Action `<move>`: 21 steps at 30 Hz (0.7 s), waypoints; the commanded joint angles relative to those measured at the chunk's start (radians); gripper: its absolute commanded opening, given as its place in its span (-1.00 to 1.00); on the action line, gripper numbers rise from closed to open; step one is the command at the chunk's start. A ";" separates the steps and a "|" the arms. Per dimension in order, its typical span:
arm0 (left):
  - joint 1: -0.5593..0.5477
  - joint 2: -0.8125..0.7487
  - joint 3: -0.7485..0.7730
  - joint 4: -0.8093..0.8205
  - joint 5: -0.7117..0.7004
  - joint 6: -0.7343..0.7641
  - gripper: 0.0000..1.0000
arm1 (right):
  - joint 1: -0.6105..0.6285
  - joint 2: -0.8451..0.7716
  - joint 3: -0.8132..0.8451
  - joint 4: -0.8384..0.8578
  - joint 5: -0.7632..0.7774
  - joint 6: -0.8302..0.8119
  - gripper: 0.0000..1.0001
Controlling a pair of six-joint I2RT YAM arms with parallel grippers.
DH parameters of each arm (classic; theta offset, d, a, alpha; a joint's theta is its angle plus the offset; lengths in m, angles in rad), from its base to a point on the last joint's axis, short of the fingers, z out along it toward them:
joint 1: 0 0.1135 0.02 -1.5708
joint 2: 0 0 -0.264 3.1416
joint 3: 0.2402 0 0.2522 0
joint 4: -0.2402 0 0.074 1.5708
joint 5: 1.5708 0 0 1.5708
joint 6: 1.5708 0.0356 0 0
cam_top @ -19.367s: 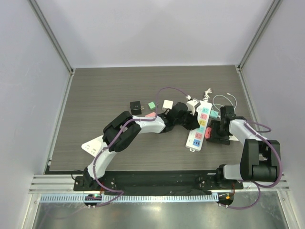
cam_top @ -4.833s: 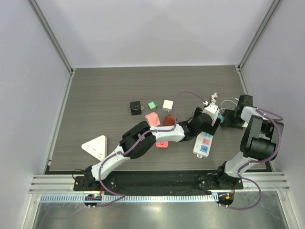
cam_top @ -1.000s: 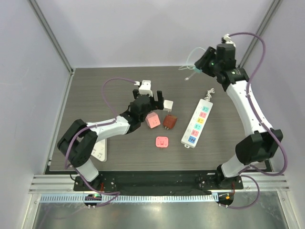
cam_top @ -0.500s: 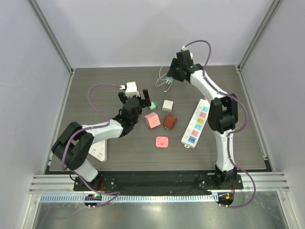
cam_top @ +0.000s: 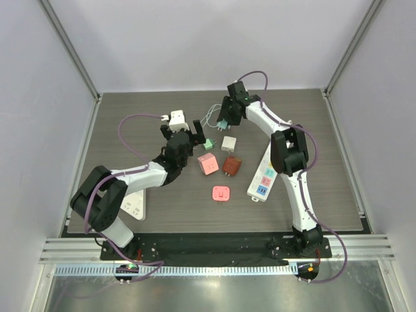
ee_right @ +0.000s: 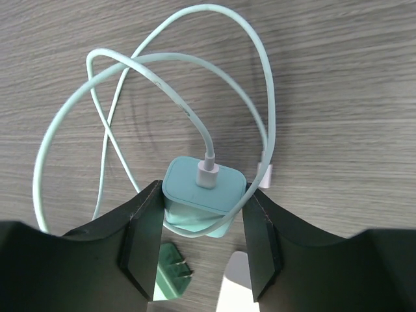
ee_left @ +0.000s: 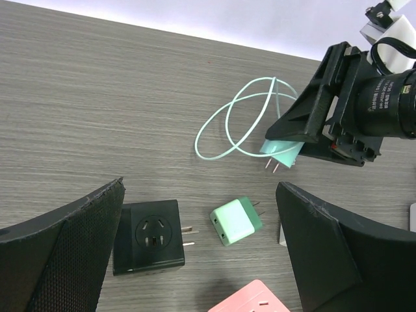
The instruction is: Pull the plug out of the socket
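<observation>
A teal plug [ee_right: 203, 195] with a pale teal cable [ee_right: 117, 97] plugged into its back sits between the fingers of my right gripper [ee_right: 203, 194], which is shut on its sides. In the top view that gripper [cam_top: 224, 122] holds the plug [cam_top: 222, 125] low over the back middle of the table, prongs down, apart from the socket, a white power strip [cam_top: 259, 186] lying to the right under the right arm. My left gripper [cam_top: 184, 134] hovers open left of the plug, with nothing between its fingers [ee_left: 78, 260].
Below the left gripper lie a black adapter [ee_left: 148, 237] and a green adapter [ee_left: 237, 221]. A white cube [cam_top: 228, 143], pink cube [cam_top: 207, 163], brown block [cam_top: 231, 165] and flat pink adapter [cam_top: 221, 193] lie mid-table. A white triangular strip [cam_top: 133, 203] sits near left.
The right arm has swung from the back right to the back middle and lowered the plug and cable towards the table. The left gripper shifted slightly left, still open.
</observation>
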 commanded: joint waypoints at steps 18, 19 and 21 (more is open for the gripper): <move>0.025 0.013 0.046 -0.008 0.022 -0.043 0.99 | 0.041 0.041 0.077 -0.004 -0.039 -0.039 0.10; 0.024 0.011 0.046 -0.010 0.025 -0.044 0.99 | 0.043 0.041 0.079 -0.004 -0.038 -0.047 0.28; 0.024 0.008 0.046 -0.013 0.026 -0.044 1.00 | 0.047 0.033 0.083 -0.006 -0.025 -0.061 0.40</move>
